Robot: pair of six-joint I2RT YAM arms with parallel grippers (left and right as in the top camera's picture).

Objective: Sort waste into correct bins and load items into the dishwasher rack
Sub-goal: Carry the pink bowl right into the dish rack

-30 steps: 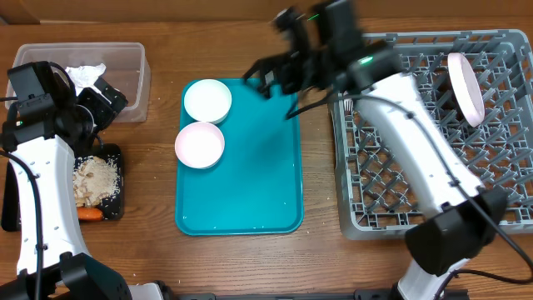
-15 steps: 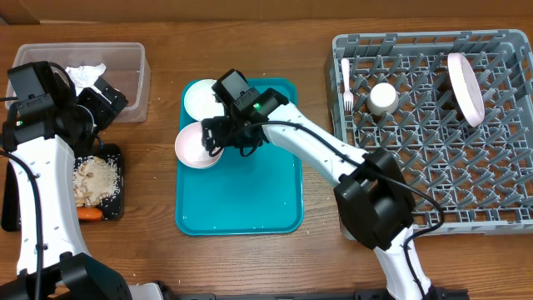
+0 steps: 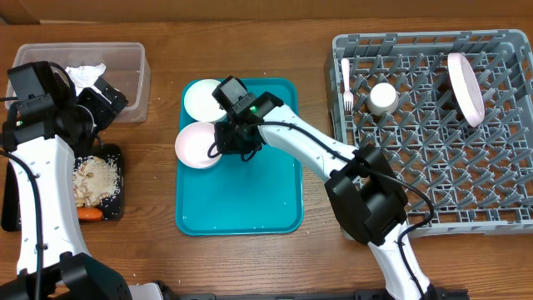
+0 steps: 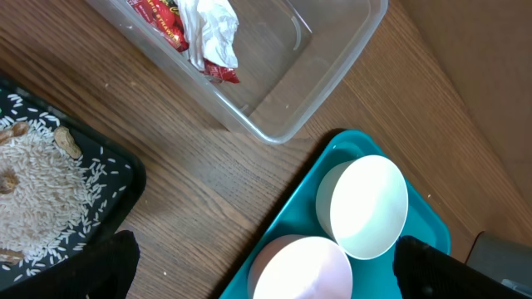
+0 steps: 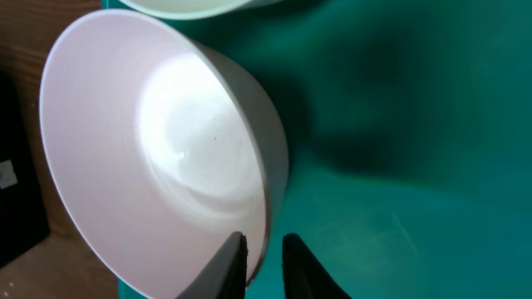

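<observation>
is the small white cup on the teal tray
No, the cup stands in the dishwasher rack, beside the fork.

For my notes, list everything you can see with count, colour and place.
dishwasher rack: one, grey, table's right side
plate: one, white, on edge in the rack's far right
cup: one, white, in the rack's far left
fork: one, white, beside the cup
teal tray: one, teal, table centre
bowls: two, one white and one light pink, tray's far left corner
clear tub: one, clear, far left
napkin: one, white, in the tub
wrapper: one, red, in the tub
black tray: one, black, near left
food scraps: one heap, beige, in the black tray
carrot: one, orange, black tray's near end
table: one, brown wood
left fingers: two, black, wide apart, over the left side
right fingers: two, dark, either side of one bowl's rim; grip unclear
</observation>
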